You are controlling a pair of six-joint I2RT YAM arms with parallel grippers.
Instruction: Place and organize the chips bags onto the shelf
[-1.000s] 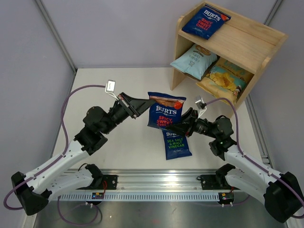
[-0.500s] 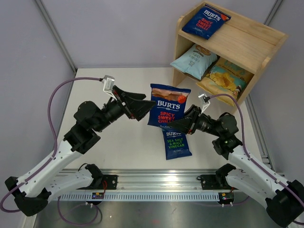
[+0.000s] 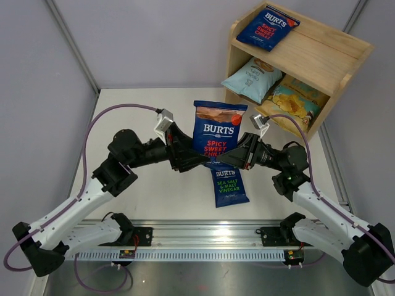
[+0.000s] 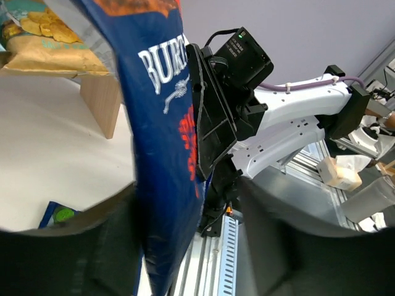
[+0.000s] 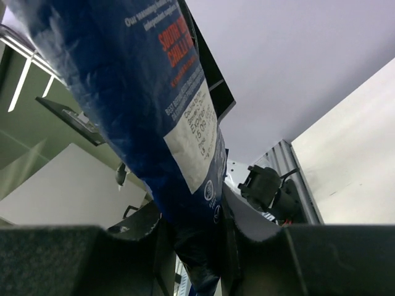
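Observation:
A dark-blue red-lettered Burts chips bag hangs upright above the table. My right gripper is shut on its bottom edge; in the right wrist view both fingers pinch the bag at the gripper. My left gripper is open at the bag's lower left. In the left wrist view the bag stands between its fingers, with a gap on the right. A green-lettered Burts bag lies flat on the table below. On the shelf lie another Burts bag, a pale-blue bag and a yellow-and-teal bag.
The wooden shelf stands at the table's far right corner, its top tier bare to the right of the Burts bag. Grey walls close in the table on the left and at the back. The metal rail with both arm bases runs along the near edge.
My left gripper opened, swung in from the left and lower, and now straddles the bag's lower left edge. The right gripper kept its hold and raised the bag slightly.

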